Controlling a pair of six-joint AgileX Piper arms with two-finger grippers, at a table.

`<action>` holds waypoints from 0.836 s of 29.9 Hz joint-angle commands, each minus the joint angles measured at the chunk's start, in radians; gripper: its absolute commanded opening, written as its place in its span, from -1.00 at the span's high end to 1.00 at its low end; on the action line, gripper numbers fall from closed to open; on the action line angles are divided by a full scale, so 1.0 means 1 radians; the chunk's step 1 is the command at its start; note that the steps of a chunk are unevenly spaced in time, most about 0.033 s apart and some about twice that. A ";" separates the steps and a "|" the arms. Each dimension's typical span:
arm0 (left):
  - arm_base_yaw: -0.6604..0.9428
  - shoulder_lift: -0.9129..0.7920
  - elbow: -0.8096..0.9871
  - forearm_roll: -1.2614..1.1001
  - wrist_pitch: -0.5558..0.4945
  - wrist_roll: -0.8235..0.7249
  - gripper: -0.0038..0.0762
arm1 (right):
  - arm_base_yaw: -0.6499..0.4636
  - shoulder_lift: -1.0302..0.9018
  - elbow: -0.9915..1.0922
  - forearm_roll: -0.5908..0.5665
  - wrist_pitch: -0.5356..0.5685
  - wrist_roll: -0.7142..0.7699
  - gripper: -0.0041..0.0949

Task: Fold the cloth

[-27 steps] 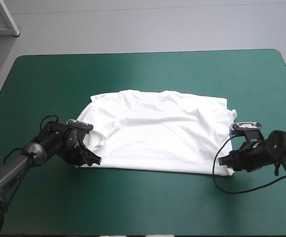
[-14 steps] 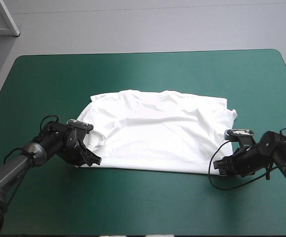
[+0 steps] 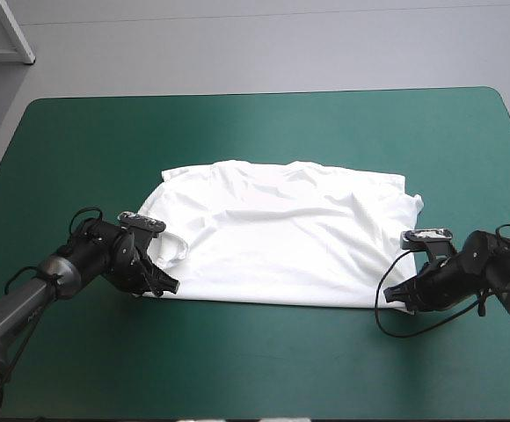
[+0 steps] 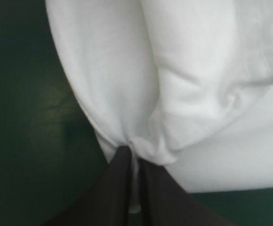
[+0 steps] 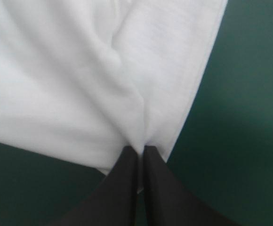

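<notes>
The T-shirt (image 3: pixel 281 233) is found spread flat near the middle of the bench (image 3: pixel 264 123), its near edge toward the robot. The left tool (image 3: pixel 165 286) is clamped on the near left corner, and the right tool (image 3: pixel 397 294) is clamped on the near right corner. In both wrist views the cloth is seen gathered into small creases at the tip of each tool, held close to its edge.

The step in hand is judged to be the lifting of the near edge for a fold toward the far edge. Both corners should be raised together and level. The edge should be kept taut between them, then laid squarely so that no creases are trapped. Such shallow grips may be lost if the cloth is pulled sharply.
</notes>
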 commanded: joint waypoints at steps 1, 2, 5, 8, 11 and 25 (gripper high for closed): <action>0.005 -0.053 -0.001 0.073 -0.021 0.001 0.85 | -0.003 -0.081 -0.006 0.026 -0.011 -0.006 0.92; 0.005 -0.073 -0.001 0.073 -0.013 0.001 0.85 | -0.003 -0.111 -0.006 0.026 -0.008 -0.001 0.92; 0.005 -0.132 -0.001 0.073 0.002 0.001 0.85 | -0.003 -0.202 -0.006 0.026 0.005 0.011 0.92; 0.005 -0.205 -0.001 0.068 0.040 0.001 0.85 | -0.002 -0.282 -0.006 0.026 0.042 0.015 0.92; 0.005 -0.284 -0.001 0.066 0.080 0.001 0.85 | -0.002 -0.357 -0.006 0.026 0.086 0.039 0.92; 0.005 -0.399 -0.141 -0.054 -0.057 0.084 0.85 | -0.002 -0.478 -0.216 0.023 0.043 0.074 0.92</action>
